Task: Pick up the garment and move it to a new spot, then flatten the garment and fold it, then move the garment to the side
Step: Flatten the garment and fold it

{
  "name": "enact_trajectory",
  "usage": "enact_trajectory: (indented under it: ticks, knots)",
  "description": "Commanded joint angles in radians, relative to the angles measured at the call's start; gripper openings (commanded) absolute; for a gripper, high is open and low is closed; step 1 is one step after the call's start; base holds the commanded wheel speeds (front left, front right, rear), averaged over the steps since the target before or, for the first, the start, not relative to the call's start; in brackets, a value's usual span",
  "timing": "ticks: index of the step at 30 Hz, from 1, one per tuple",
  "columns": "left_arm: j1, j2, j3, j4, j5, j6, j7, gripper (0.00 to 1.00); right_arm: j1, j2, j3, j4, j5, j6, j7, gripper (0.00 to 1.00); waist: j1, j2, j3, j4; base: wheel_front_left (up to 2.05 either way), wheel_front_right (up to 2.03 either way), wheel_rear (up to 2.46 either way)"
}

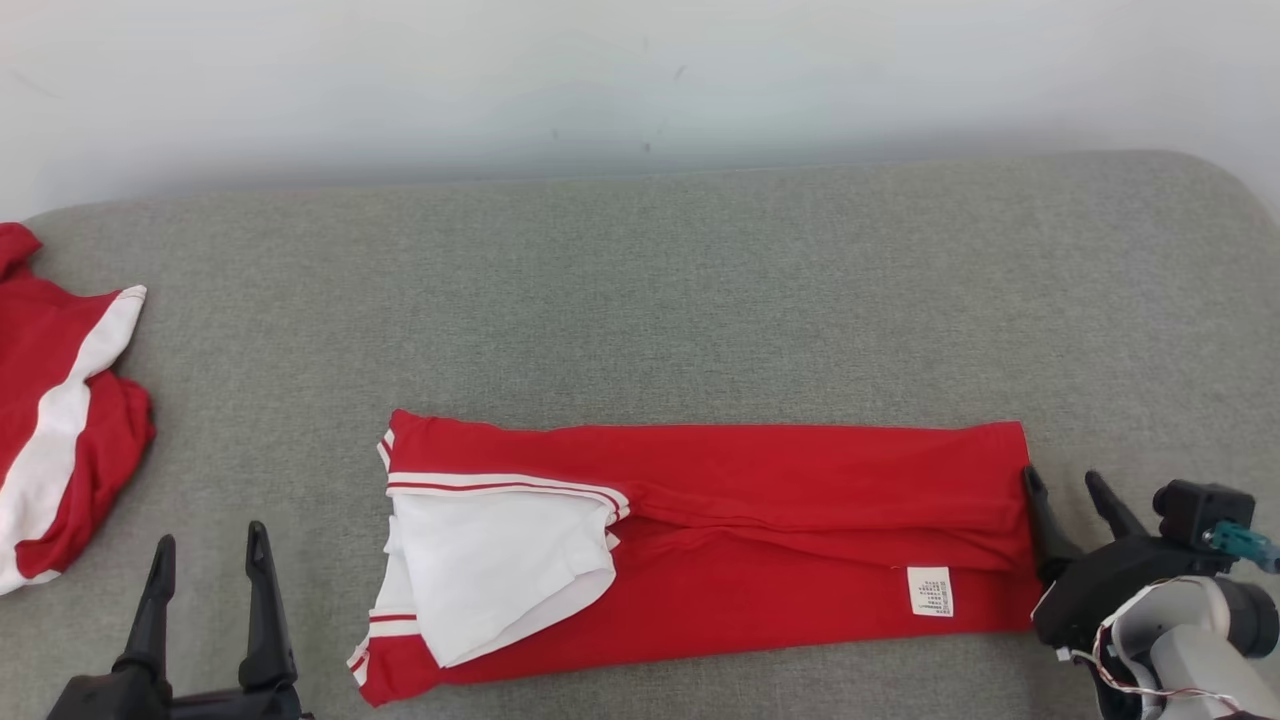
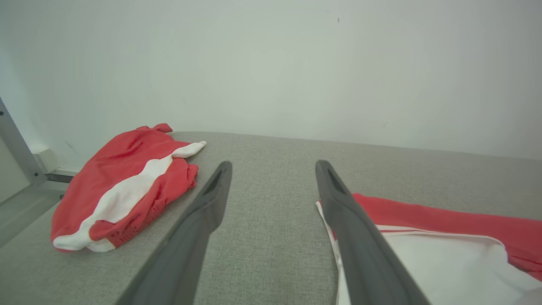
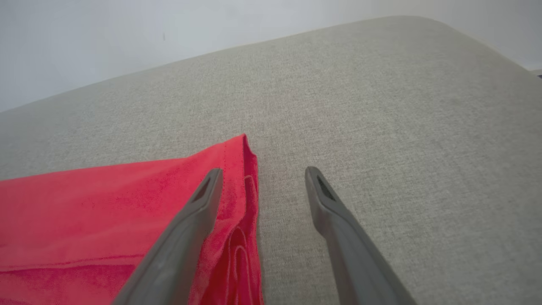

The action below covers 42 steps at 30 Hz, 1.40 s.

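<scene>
Grey fabric worktop against pale wall carries folded red garment as long strip, crumpled red-white cloth well left of it, left jaws apart near its left end, right jaws apart at its right end.

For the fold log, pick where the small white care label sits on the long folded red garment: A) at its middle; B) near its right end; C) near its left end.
B: the small white care label lies on the long folded red garment close to its right end, near the right hand.
</scene>
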Motion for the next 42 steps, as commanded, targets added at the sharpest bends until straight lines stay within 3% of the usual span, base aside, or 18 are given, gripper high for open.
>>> enact_trajectory:
  ticks: [1, 10, 11, 13, 20, 33, 37, 42]
  knots:
    - [0.014, -0.008, 0.007, 0.002, 0.005, -0.006, -0.003, 1.00, -0.009, 0.009, 0.000, 0.008, -0.005, -0.002, 0.004, 1.00, 0.0000, -0.0001, -0.001, 0.004, 0.00, 0.00, 0.00]
    - [0.021, -0.051, 0.048, 0.024, 0.060, -0.040, -0.003, 1.00, -0.040, 0.058, 0.040, 0.174, -0.005, -0.002, 0.026, 1.00, 0.0000, -0.0001, -0.003, 0.029, 0.00, 0.00, 0.00]
    - [0.021, -0.053, 0.050, 0.026, 0.066, -0.044, -0.003, 1.00, -0.041, 0.063, 0.048, 0.185, 0.001, -0.002, 0.033, 0.90, 0.0000, -0.0001, -0.003, 0.030, 0.00, 0.00, 0.00]
    - [0.020, -0.057, 0.055, 0.028, 0.074, -0.049, -0.003, 1.00, -0.044, 0.067, 0.059, 0.204, 0.012, -0.002, 0.038, 0.00, 0.0000, -0.0001, -0.003, 0.031, 0.00, 0.00, 0.00]
    - [0.025, -0.067, 0.079, 0.027, 0.088, -0.057, -0.003, 1.00, -0.084, 0.030, 0.069, 0.228, 0.037, -0.003, 0.009, 0.00, 0.0000, -0.0001, -0.004, 0.021, 0.00, 0.00, 0.00]
    - [0.036, -0.078, 0.097, 0.025, 0.092, -0.065, -0.003, 1.00, -0.153, -0.202, -0.071, 0.308, 0.018, -0.003, -0.065, 0.00, 0.0000, -0.0001, -0.020, -0.009, 0.00, 0.00, 0.00]
    - [0.040, -0.079, 0.100, 0.024, 0.091, -0.064, -0.003, 1.00, -0.173, -0.202, -0.086, 0.294, 0.000, -0.003, -0.065, 0.00, 0.0000, -0.0001, -0.023, -0.021, 0.00, 0.00, 0.00]
    - [0.045, -0.080, 0.101, 0.030, 0.090, -0.065, -0.003, 1.00, -0.178, -0.149, -0.074, 0.216, -0.011, -0.003, -0.043, 0.00, 0.0000, -0.0001, -0.032, -0.031, 0.00, 0.00, 0.00]
